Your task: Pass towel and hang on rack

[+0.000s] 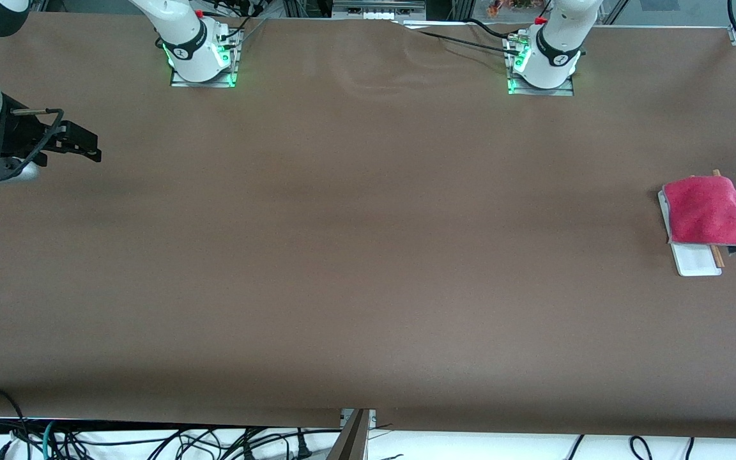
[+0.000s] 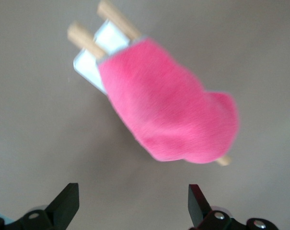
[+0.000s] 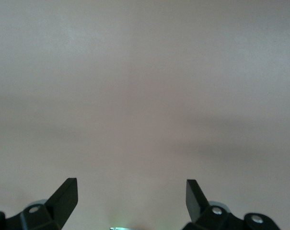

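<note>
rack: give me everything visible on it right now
The rack is a small stand: a flat white rectangular base with two thin parallel brown wooden rods above it. It stands at the left arm's end of the table. The pink towel is draped over both rods and covers most of them, leaving the rod ends and part of the base showing. Nothing else touches it; the left gripper is open and clear of it.

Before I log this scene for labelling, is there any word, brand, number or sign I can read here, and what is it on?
None can be read.
Each arm's base carries a small dark mark, too small to read.
The towel, the rack and the table show no text.
</note>
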Tool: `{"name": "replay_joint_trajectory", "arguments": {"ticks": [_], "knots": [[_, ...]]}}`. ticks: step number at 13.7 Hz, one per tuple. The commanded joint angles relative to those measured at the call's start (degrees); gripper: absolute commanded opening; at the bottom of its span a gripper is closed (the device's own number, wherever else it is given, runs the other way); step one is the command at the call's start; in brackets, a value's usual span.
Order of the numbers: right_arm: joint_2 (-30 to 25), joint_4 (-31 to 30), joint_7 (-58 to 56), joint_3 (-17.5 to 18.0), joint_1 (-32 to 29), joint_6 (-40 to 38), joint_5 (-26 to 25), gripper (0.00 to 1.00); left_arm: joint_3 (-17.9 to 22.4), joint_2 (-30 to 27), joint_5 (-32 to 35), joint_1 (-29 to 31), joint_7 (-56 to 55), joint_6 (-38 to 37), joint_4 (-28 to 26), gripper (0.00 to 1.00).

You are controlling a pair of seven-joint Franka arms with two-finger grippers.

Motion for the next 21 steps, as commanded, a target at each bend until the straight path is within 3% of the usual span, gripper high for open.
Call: {"name": "replay_joint_trajectory", "arguments": {"ticks": [1, 5, 9, 11, 15, 17, 20, 21], "knots": [[0.15, 0.73, -0.33, 0.05, -0.19, -0.3, 0.31, 1.0, -5.08, -6.41, -0.97, -0.25, -3.89, -6.17, -0.01, 1.0], [0.15, 0.73, -0.33, 0.05, -0.1, -0.3, 0.4, 1.0, -17.46, -11.26, -0.79, -0.25, -21.45, -16.1, 0.08, 1.0], [0.06, 0.73, -0.33, 0.05, -0.1, -0.3, 0.4, 1.0, -28.46, -14.34, -0.88, -0.25, -38.33, -20.33, -0.19, 1.0], [0.15, 0.73, -0.33, 0.05, -0.19, -0.3, 0.4, 1.0, -31.63, -16.88, -1.06, -1.21, -46.94, -20.78, -0.89, 1.0], [0.06, 0.73, -0.33, 0.05, -0.19, -0.3, 0.4, 1.0, -33.31, -18.38, -1.23, -8.51, -64.45, -24.91, -0.36, 1.0], [0.06, 0.73, -0.33, -0.04, -0.19, -0.39, 0.4, 1.0, -29.22, -21.36, -3.33, -13.32, -65.35, -22.03, -2.37, 1.0], [0.06, 0.65, -0.42, -0.04, -0.19, -0.39, 0.4, 1.0, -6.76, -28.82, -12.1, -30.43, -65.79, -14.12, -10.17, 1.0], [0.06, 0.73, -0.42, -0.04, -0.19, -0.39, 0.4, 1.0, -1.38, -31.11, -13.96, -34.66, -65.88, -12.36, -13.34, 1.0]]}}
